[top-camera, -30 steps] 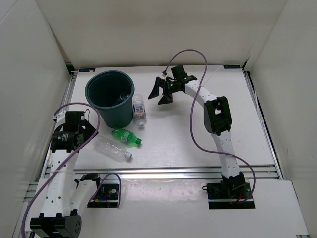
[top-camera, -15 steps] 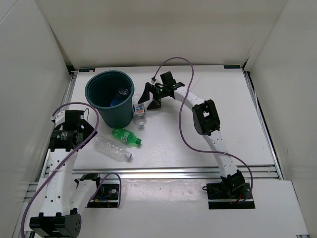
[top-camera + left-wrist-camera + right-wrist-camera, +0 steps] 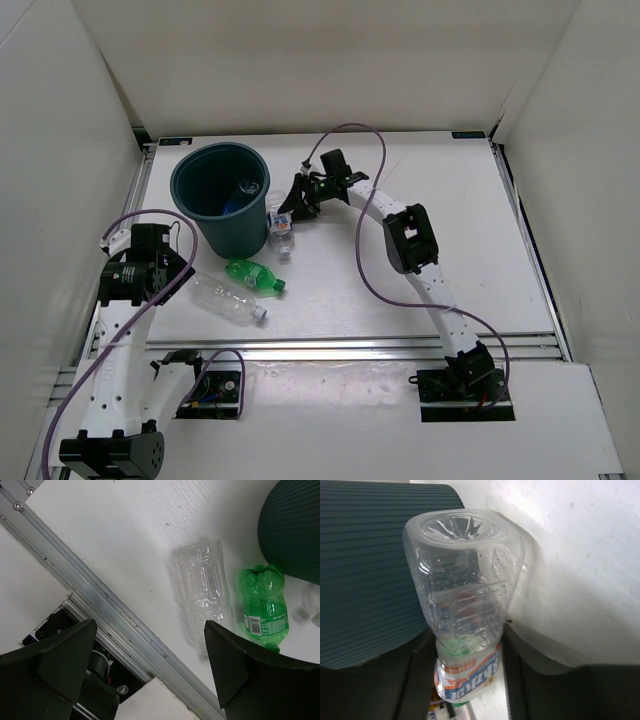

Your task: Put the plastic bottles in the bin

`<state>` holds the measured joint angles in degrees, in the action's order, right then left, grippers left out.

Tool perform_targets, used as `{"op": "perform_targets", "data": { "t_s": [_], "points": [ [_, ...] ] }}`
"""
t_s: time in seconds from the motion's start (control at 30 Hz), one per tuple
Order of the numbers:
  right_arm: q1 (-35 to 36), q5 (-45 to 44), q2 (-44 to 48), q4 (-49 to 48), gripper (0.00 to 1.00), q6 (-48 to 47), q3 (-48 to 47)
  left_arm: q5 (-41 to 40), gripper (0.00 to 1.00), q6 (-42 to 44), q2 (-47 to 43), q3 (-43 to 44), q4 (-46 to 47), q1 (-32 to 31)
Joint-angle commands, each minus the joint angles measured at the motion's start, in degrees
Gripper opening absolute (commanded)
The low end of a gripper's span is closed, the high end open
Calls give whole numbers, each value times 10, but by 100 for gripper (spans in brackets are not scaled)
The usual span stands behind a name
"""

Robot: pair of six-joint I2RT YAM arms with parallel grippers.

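Two bottles, the clear unlabelled bottle (image 3: 205, 595) and the green bottle (image 3: 263, 605), lie on the table (image 3: 500, 250) below the wide-open left gripper (image 3: 150, 625). Just beside the bin (image 3: 235, 225), on its right, the labelled bottle (image 3: 465, 580) lies base far, cap near. The right gripper (image 3: 470, 670), the nearer one, straddles its label, jaws closed against its clear, ribbed sides.

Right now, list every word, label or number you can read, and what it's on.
Nothing is legible.
labelled clear bottle: blue-white label, red characters, too blurred to read.
green bottle: white label, print too small.
long clear bottle and bin: no text seen.
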<state>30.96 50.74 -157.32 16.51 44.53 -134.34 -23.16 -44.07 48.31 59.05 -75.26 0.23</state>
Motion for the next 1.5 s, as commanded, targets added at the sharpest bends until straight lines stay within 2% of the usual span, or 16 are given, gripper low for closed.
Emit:
{"op": "perform_targets", "data": {
  "t_s": [0.0,0.1,0.17,0.33,0.47,0.53,0.63,0.73,0.83,0.97,1.03,1.17,1.27,1.37,1.4,1.47],
  "points": [
    [3,19,-15,-2,44,-3,10,-11,100,-12,-2,21,-8,2],
    [-22,19,-4,-2,27,-3,36,-11,100,-17,-8,21,-8,2],
    [-36,19,19,9,21,-3,57,-11,100,-22,-8,15,-8,2],
    [-85,14,110,67,11,-71,121,-11,100,-22,-14,-5,30,2],
    [-108,-17,200,115,9,-124,140,-16,100,-22,-9,-23,64,2],
    [-108,-51,248,154,9,-150,110,-16,100,-28,-3,-29,76,2],
    [-108,-91,291,154,9,-150,45,-5,100,-28,8,-40,102,2],
    [-96,-111,317,117,9,-108,-12,11,100,-15,24,-46,123,2],
    [-60,-169,350,42,9,-89,-17,23,100,-7,30,-52,148,2],
    [30,-316,347,-19,9,-190,-89,43,100,-7,35,-58,168,2],
    [46,-317,316,-38,9,-166,-122,51,100,-2,42,-51,168,2],
    [72,-340,304,-103,9,-160,-98,63,100,3,54,-39,163,2],
    [85,-345,286,-125,12,-153,-103,63,100,15,54,-39,163,2],
    [100,-340,271,-138,23,-147,-89,63,100,21,54,-39,158,2],
    [105,-325,265,-147,40,-147,-84,63,100,26,54,-39,158,2],
    [105,-311,259,-147,59,-154,-79,68,100,26,49,-39,158,2]
  ]
}}
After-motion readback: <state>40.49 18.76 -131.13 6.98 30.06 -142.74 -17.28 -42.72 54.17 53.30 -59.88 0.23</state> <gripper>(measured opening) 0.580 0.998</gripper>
